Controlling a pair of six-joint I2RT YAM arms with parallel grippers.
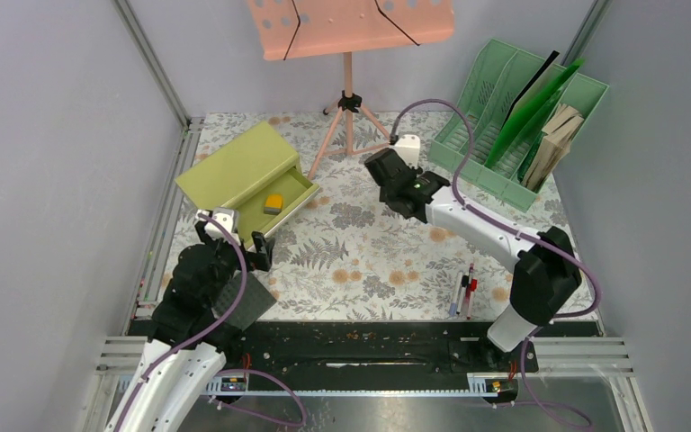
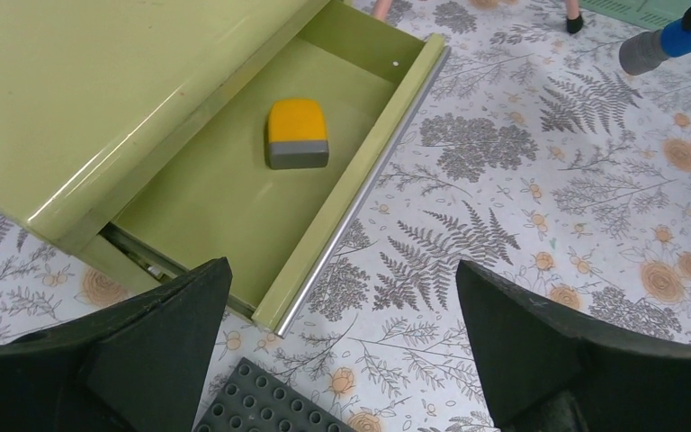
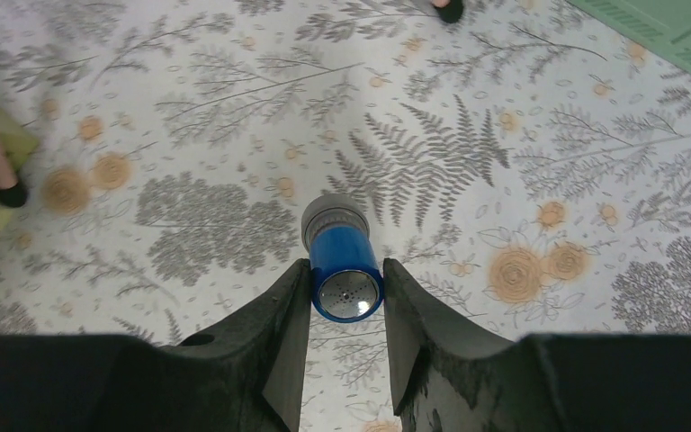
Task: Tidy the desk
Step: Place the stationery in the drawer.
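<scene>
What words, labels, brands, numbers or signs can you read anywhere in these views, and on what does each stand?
None can be read.
The yellow and grey eraser in the drawer and the blue cylinder show no print.
The pens and the papers in the green rack are too small to tell.

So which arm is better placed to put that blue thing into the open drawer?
Right: the right pincer grips the blue cylinder, while the left pincer sits open and empty by the drawer.

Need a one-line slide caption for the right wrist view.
Right gripper holding a blue cylinder with a grey end over the fern-printed desk.
</scene>
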